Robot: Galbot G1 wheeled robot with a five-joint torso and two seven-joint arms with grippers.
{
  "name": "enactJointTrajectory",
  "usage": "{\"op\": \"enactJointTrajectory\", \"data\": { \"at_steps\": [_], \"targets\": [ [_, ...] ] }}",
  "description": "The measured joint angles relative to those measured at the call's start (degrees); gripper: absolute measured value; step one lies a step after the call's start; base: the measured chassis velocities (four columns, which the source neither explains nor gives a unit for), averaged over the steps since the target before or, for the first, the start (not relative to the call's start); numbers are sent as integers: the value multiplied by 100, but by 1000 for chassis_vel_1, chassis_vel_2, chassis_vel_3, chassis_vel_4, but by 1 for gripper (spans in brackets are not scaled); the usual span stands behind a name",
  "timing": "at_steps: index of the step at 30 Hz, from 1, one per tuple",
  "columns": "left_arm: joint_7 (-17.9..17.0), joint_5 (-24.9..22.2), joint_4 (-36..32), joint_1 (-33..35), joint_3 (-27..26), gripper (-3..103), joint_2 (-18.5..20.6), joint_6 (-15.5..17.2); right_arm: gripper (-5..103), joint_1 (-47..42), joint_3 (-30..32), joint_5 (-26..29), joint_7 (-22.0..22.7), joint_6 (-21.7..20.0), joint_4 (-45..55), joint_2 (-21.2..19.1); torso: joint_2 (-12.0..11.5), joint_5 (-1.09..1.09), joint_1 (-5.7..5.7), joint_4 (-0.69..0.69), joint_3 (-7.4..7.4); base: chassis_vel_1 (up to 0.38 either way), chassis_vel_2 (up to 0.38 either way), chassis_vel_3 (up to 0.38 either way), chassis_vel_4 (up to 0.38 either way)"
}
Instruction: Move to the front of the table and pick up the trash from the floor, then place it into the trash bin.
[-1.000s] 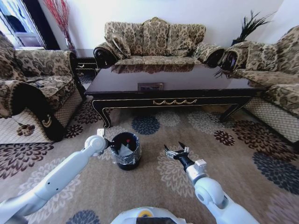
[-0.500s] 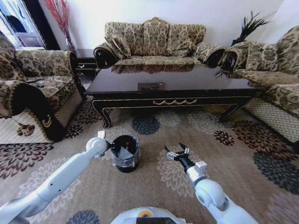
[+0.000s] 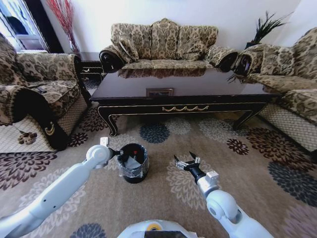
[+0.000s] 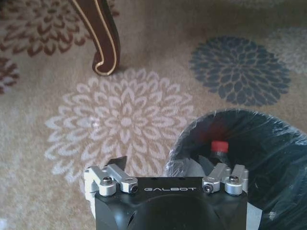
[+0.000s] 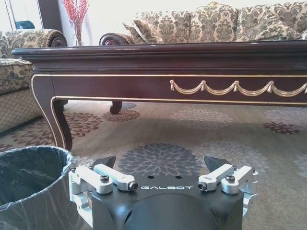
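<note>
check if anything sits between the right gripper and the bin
Nothing visible does. The right gripper hangs open and empty over the carpet, beside the bin, with bare carpet in the gap between them. The left gripper is at the bin's far side, at its rim, not in that gap.

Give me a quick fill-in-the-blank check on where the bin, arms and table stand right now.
1. The trash bin stands on the carpet in front of the ____.
2. The left gripper sits at the bin's rim, on the robot's ____ side of it.
3. The right gripper hovers over the floor with its jaws ____.
4. Inside the bin lies a piece with a ____ cap.

Missing words: table; left; open; red
</note>
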Motion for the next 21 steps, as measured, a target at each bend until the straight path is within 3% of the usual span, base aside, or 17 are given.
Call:
{"op": "enactJointTrajectory", "data": {
  "at_steps": [3,6,7,10,12,15,16,18,20,21],
  "targets": [
    [114,214,-147,144,-132,93,63,0,100,-25,71,-3,2,3,19,29,0,1,0,0,0,0,0,0,0],
    [538,1024,-289,492,-446,100,155,-90,100,-118,238,58,43,104,68,78,0,1,0,0,0,0,0,0,0],
    [538,1024,-289,492,-446,100,155,-90,100,-118,238,58,43,104,68,78,0,1,0,0,0,0,0,0,0],
    [968,1769,-375,885,-800,100,228,-421,100,-274,459,-22,-38,483,82,121,0,0,0,1,0,0,0,0,0],
    [1061,1912,-391,945,-856,100,235,-494,100,-319,518,-54,-69,562,89,134,0,1,0,2,0,0,0,0,0],
    [1669,3021,-438,1179,-1016,100,276,-1047,100,-700,895,-339,-241,1012,186,275,0,0,0,-1,0,0,0,0,0],
    [1669,3021,-438,1179,-1016,100,276,-1047,100,-700,895,-339,-241,1012,186,275,0,0,0,-1,0,0,0,0,0],
    [2078,3742,-509,1450,-1207,100,317,-1507,100,-867,1058,-806,-136,1222,208,381,0,0,0,-4,0,0,0,0,0],
    [2172,3899,-558,1583,-1333,100,326,-1609,100,-886,1078,-912,-95,1269,213,398,0,0,0,-4,0,0,0,0,0],
    [2326,4202,-680,1928,-1650,100,326,-1874,100,-935,1118,-1068,-3,1355,244,432,0,2,0,-1,-1,0,0,0,0]
  ]
}}
